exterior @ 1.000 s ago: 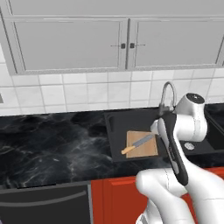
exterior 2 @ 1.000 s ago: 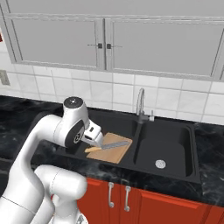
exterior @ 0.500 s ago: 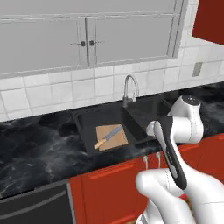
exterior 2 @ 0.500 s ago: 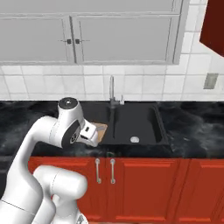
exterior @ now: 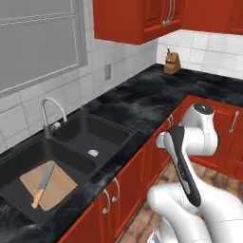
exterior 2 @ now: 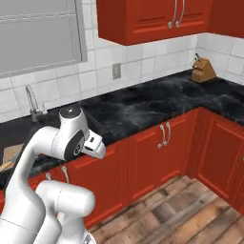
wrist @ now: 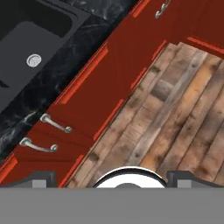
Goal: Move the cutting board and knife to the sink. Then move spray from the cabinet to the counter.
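The light-tan cutting board point(exterior: 57, 187) lies flat in the left basin of the black sink point(exterior: 102, 135). The knife point(exterior: 42, 186), grey blade and yellow handle, rests on the board. A corner of the board point(exterior 2: 9, 153) peeks in at the left edge of the right base view. My gripper point(wrist: 111, 180) is open and empty, its tips wide apart. It hangs off the counter's front, facing the red base cabinet doors point(wrist: 94, 89) and the wooden floor. The black marble counter point(exterior: 137, 99) runs right from the sink into a corner. The spray is out of view.
Red wall cabinets point(exterior: 128, 19) with shut doors hang above the counter. A tan knife block point(exterior: 172, 62) stands in the far corner. The chrome faucet point(exterior: 50, 111) rises behind the sink. Base cabinets with silver handles point(exterior 2: 164, 136) line the wooden floor point(exterior 2: 190, 209).
The whole picture has swung: the base has moved right, so the sink now sits at the left and the corner counter has come into sight. Board and knife stay in the sink.
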